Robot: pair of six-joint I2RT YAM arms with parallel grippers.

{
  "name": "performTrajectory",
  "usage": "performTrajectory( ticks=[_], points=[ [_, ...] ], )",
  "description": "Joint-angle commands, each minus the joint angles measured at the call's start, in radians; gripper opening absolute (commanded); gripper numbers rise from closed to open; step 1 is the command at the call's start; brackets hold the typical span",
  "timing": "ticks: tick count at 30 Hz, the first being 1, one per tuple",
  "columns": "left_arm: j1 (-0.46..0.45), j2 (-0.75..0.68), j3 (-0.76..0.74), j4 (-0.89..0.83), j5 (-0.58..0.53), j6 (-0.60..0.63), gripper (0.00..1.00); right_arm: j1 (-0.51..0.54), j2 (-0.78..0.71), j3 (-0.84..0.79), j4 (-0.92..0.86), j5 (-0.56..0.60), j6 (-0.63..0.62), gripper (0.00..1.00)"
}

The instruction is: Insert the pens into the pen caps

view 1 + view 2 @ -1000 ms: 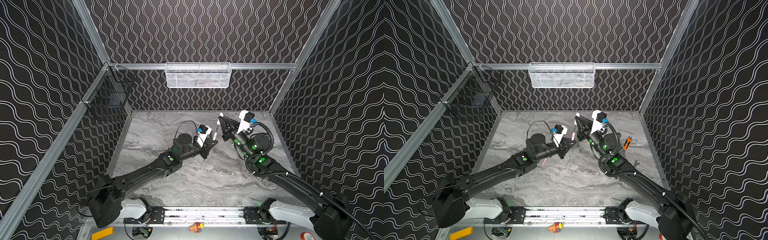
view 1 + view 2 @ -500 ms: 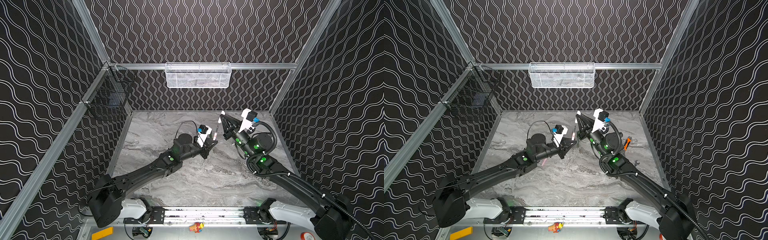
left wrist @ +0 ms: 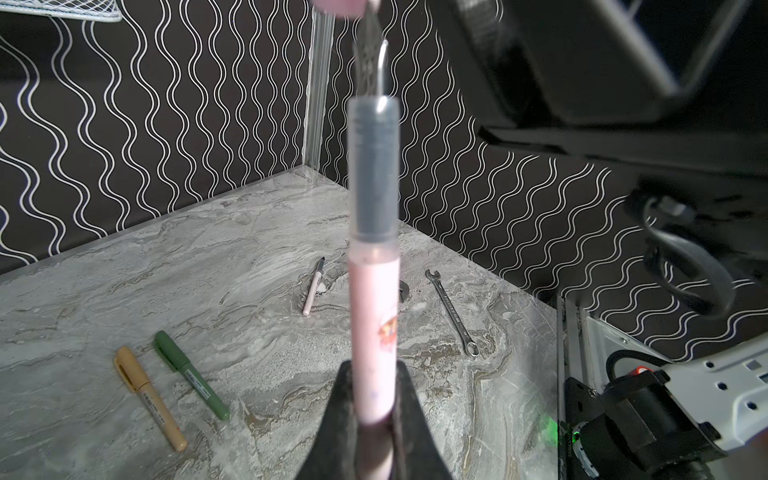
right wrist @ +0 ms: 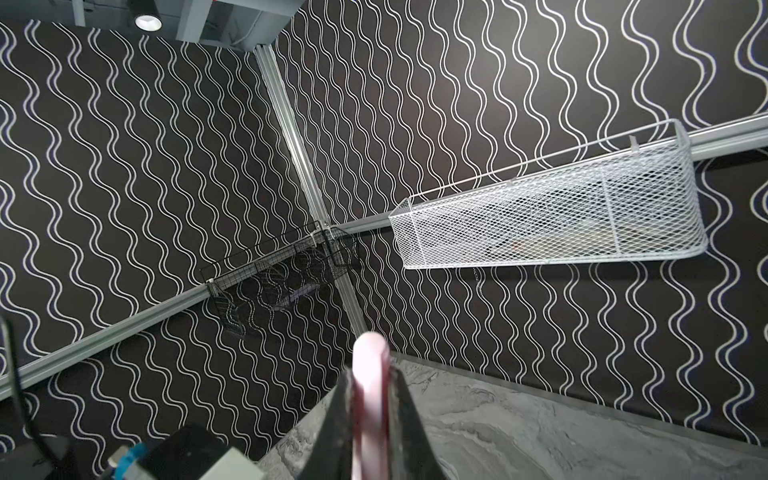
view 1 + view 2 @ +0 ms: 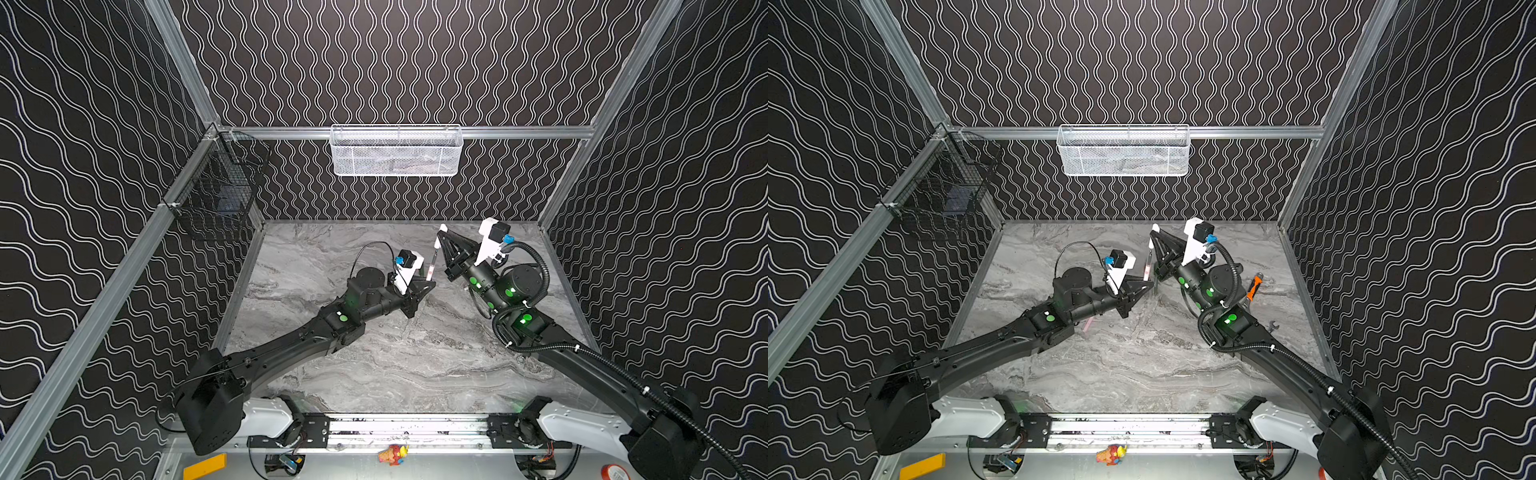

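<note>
White mesh basket, pink pen in left claw

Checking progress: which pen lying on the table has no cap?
The pale pink pen, dark tip bare; the tan pen and green pen look capped.

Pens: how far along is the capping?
Done, it seems: the tan pen and green pen lie capped. In hand: the left hand grips a pink pen upright, its dark end up at the pink cap held by the right hand, not visibly seated. Left: the second pink pen lies uncapped; its cap lies on the table by the left arm.
</note>
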State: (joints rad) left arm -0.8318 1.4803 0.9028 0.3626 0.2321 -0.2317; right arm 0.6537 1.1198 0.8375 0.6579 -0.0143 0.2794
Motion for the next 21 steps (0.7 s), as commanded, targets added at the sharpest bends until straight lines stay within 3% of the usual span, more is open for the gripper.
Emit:
performTrajectory(
  ticks=[1, 12, 21],
  points=[
    [-0.002, -0.006, 0.002, 0.036, -0.005, 0.012, 0.0, 0.001, -0.011, -0.015, 0.006, -0.015, 0.021, 0.08],
    [-0.001, -0.003, 0.004, 0.034, -0.004, 0.012, 0.0, 0.002, -0.012, -0.028, -0.004, -0.023, 0.029, 0.08],
    [-0.001, 0.003, 0.009, 0.032, 0.004, 0.007, 0.0, 0.001, -0.02, 0.047, -0.034, 0.003, -0.034, 0.08]
  ],
)
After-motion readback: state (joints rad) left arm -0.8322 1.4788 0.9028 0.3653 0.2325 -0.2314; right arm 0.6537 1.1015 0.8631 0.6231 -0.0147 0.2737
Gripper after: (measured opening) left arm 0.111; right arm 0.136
